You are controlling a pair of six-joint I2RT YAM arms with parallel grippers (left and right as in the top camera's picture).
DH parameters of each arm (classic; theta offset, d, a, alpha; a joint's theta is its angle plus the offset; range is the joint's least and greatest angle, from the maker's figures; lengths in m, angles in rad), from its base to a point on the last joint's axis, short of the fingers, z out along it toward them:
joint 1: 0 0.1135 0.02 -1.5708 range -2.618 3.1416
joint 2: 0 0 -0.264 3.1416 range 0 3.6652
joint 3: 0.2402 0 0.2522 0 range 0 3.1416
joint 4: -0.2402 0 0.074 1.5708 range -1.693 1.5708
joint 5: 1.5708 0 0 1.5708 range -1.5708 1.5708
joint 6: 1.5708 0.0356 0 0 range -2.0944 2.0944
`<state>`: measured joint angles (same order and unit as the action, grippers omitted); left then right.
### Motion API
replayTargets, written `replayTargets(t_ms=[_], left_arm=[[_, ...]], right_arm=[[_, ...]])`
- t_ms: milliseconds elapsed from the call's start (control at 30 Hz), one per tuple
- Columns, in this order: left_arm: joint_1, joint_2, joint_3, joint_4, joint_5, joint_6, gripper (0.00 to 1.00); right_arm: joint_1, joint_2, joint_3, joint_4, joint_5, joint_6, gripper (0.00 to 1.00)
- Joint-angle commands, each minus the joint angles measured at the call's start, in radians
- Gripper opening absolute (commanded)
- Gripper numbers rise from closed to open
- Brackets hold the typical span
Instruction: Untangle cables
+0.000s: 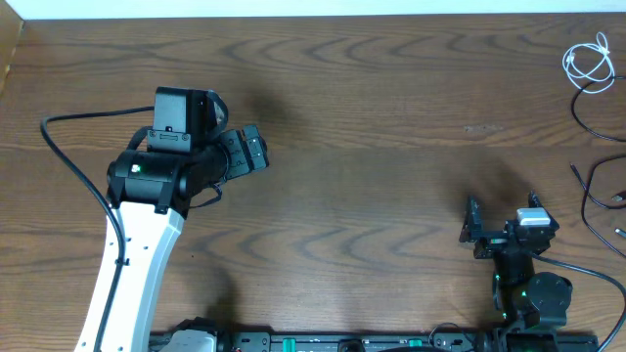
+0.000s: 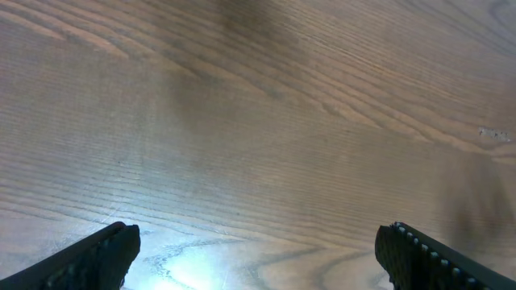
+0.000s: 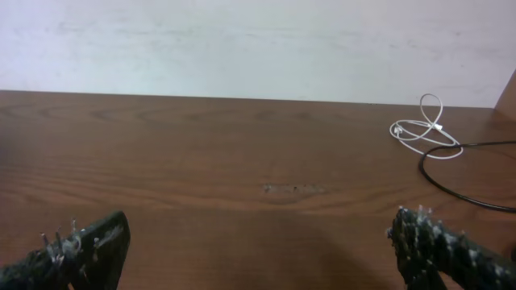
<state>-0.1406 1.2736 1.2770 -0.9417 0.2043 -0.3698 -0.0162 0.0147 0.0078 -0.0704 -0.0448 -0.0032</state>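
Note:
The white cable lies coiled in small loops at the table's far right corner; it also shows in the right wrist view. The black cable curves along the right edge below it, partly cut off by the frame; it shows in the right wrist view next to the white one. My left gripper is open and empty over bare wood at the left, far from both cables, as the left wrist view shows. My right gripper is open and empty near the front right, short of the cables.
The wooden table ends at a white wall along the far edge. A thick black robot wire loops at the left beside the left arm.

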Motion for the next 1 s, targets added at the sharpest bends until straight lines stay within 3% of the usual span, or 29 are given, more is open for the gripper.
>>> replayTargets(t_ms=[0, 433, 533, 733, 967], left_arm=[[-0.003, 0.0, 0.003, -0.003, -0.006, -0.002, 0.98], [-0.002, -0.005, 0.003, 0.001, -0.051, 0.01, 0.98], [-0.002, -0.057, -0.014, 0.041, -0.074, 0.062, 0.98], [0.0, -0.247, -0.19, 0.33, -0.073, 0.25, 0.98], [0.0, -0.586, -0.566, 0.717, -0.068, 0.431, 0.98]], right_arm=[[0.005, -0.009, -0.002, -0.003, 0.009, 0.018, 0.99], [0.005, -0.009, -0.002, -0.003, 0.009, 0.018, 0.99], [0.005, -0.009, -0.002, -0.003, 0.009, 0.018, 0.99], [0.005, -0.009, -0.002, -0.003, 0.009, 0.018, 0.99], [0.005, -0.009, -0.002, -0.003, 0.009, 0.018, 0.99]])
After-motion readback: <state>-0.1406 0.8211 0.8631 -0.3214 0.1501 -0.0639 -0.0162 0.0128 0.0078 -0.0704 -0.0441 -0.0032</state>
